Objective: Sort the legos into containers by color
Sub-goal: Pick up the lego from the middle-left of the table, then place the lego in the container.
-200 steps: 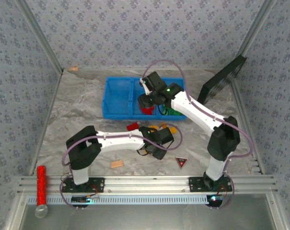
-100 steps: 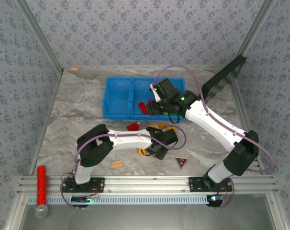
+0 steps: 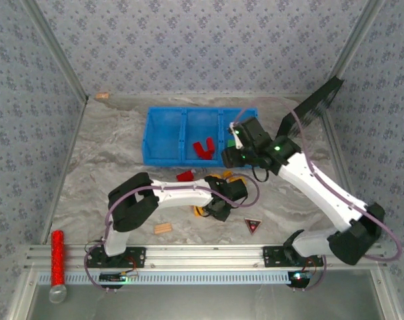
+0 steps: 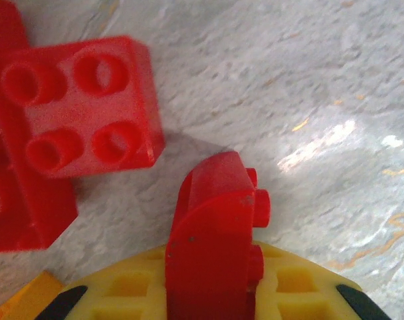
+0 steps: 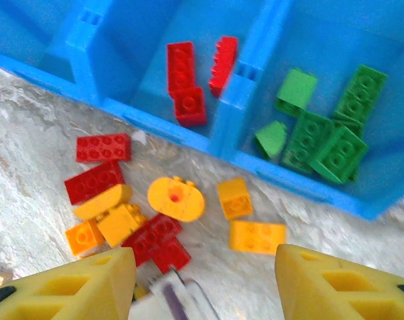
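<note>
Two arms at work, top view first: left gripper (image 3: 219,208) is down in the loose pile (image 3: 219,177) on the table (image 3: 109,167) just in front of the blue bin (image 3: 165,137); right gripper (image 3: 230,157) hangs over the bin's right end. Left wrist view: jaws clamped on a red rounded brick (image 4: 212,233), held on edge and standing proud of the pads; a red square brick (image 4: 82,113) lies just beside it, whether touching I cannot tell. Right wrist view: jaws apart, nothing between them; reds (image 5: 186,77) sit in the middle compartment (image 5: 202,20), greens (image 5: 322,137) in the right compartment (image 5: 389,40). Plan: lift straight up so the neighbour is not dragged, go slowly since the hold looks narrow, release low over the reds, and keep my path off the right arm
</note>
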